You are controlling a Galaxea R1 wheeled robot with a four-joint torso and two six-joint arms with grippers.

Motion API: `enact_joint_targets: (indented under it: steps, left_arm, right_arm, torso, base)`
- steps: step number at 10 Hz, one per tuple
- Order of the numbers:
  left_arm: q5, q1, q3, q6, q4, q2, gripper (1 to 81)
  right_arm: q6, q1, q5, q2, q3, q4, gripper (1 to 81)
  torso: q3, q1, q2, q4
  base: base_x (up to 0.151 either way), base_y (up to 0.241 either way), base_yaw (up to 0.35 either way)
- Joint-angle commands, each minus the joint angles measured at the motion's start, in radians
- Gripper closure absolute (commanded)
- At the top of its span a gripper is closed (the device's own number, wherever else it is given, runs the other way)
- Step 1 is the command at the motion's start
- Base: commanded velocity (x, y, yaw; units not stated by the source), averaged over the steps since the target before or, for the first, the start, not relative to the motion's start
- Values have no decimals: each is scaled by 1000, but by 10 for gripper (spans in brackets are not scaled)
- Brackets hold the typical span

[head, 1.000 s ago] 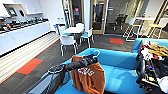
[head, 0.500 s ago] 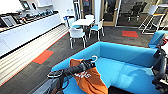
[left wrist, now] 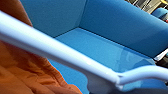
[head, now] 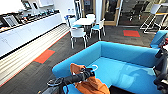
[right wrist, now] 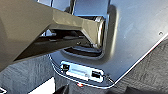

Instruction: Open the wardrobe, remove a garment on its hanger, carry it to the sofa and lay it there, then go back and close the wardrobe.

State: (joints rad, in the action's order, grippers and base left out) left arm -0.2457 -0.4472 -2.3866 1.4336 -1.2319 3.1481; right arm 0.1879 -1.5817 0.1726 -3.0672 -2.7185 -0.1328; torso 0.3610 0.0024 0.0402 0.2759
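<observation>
The blue sofa (head: 125,67) lies right in front of me, its seat bare. My left gripper (head: 88,72) reaches in from the lower left over the sofa's near arm, shut on the white hanger (head: 95,67). The rust-orange garment (head: 92,86) hangs from it, bunched low over the seat's near corner. In the left wrist view the hanger's white bar (left wrist: 62,56) crosses close up, with the orange garment (left wrist: 22,75) beside it and the sofa seat (left wrist: 100,47) beyond. My right arm (head: 161,72) shows dark at the right edge.
A white table with chairs (head: 83,22) stands beyond the sofa. A long white counter (head: 30,32) runs along the left wall. Orange carpet patches (head: 44,56) mark the dark floor. Another blue seat (head: 160,37) and a white high stool are at the far right.
The sofa sits almost where it did just before in the head view. The garment still hangs from my left gripper, now over the sofa's near corner.
</observation>
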Motion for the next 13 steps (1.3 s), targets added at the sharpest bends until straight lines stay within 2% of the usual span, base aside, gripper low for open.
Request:
enact_joint_targets:
  steps: [1,3,4,7,9,10,11,13]
  left_arm:
    - [-46,126,21,-27,-121,-49,811]
    - [-46,100,24,-27,-153,-86,811]
    - [-46,84,41,-27,-179,-100,10]
    - [-144,25,119,-27,-296,-152,10]
    - [-135,-63,158,-27,-305,-244,10]
    - [-119,-130,158,-51,-304,-289,10]
    - [-57,-197,161,-82,-302,-340,10]
    - [133,-347,153,-98,-311,-449,10]
  right_arm:
    - [-8,4,-64,-38,23,-14,10]
    - [-10,4,-64,-38,22,-16,10]
    - [-10,4,-64,-38,22,-18,10]
    - [-10,4,-64,-38,23,-16,10]
    - [-10,4,-64,-38,23,-18,10]
    - [-10,7,-64,-40,22,-19,10]
    - [-8,10,-65,-38,19,-13,10]
    - [-5,19,-67,-34,13,-13,10]
  torso:
    - [0,0,0,0]
    - [0,0,0,0]
    - [0,0,0,0]
    - [0,0,0,0]
    - [0,0,0,0]
    - [0,0,0,0]
    - [0,0,0,0]
    - [0,0,0,0]
  base:
    - [0,0,0]
    - [0,0,0]
    - [0,0,0]
    - [0,0,0]
    - [0,0,0]
    - [0,0,0]
    - [0,0,0]
    - [0,0,0]
